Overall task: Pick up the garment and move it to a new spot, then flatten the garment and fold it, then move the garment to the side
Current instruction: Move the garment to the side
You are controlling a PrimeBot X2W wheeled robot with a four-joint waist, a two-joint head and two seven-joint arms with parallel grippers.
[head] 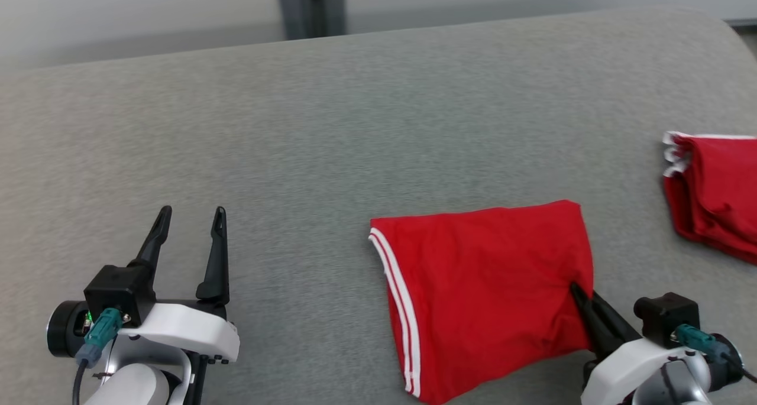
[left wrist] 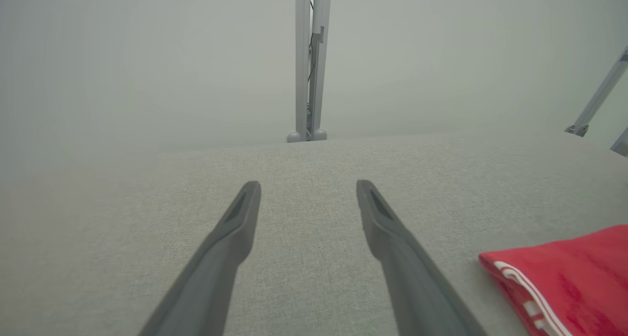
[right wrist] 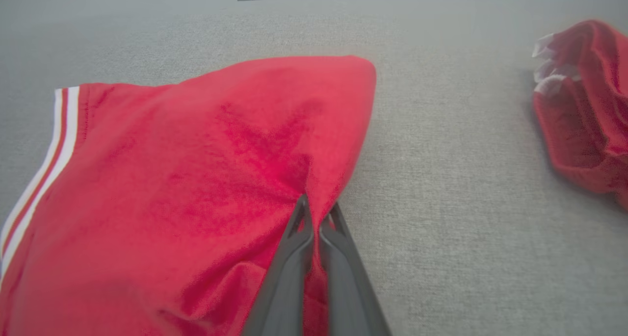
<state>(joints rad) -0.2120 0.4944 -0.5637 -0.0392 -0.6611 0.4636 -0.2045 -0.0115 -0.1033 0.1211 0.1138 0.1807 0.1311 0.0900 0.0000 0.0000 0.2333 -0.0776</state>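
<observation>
Red cloth, the garment [head: 485,292], lies folded into a rough rectangle on the grey fabric-covered surface [head: 355,127]. Its trimmed edge, striped white and red, runs down the side facing the left gripper [head: 192,213]. The opposite edge is plain red and puckers where the right gripper [head: 576,290] meets it.

That gripper's two dark fingers are pressed together on a pinch of the garment's right edge, near its lower right corner. In the right wrist view a small ridge of cloth is drawn up between the tips.

The left gripper is moving above the surface, well apart from the garment, to the left of its striped edge. Its jaws are spread wide over the grey surface with nothing between them.

Beyond the garment's far edge, open grey surface stretches to the far rim. The stretch between the striped edge and the left gripper is open too.

To the right of the garment lies a smaller red bundle [head: 715,192] with a wavy white edge. A band of grey surface separates the two. A grey post [head: 312,6] stands past the far rim, beyond the garment.
</observation>
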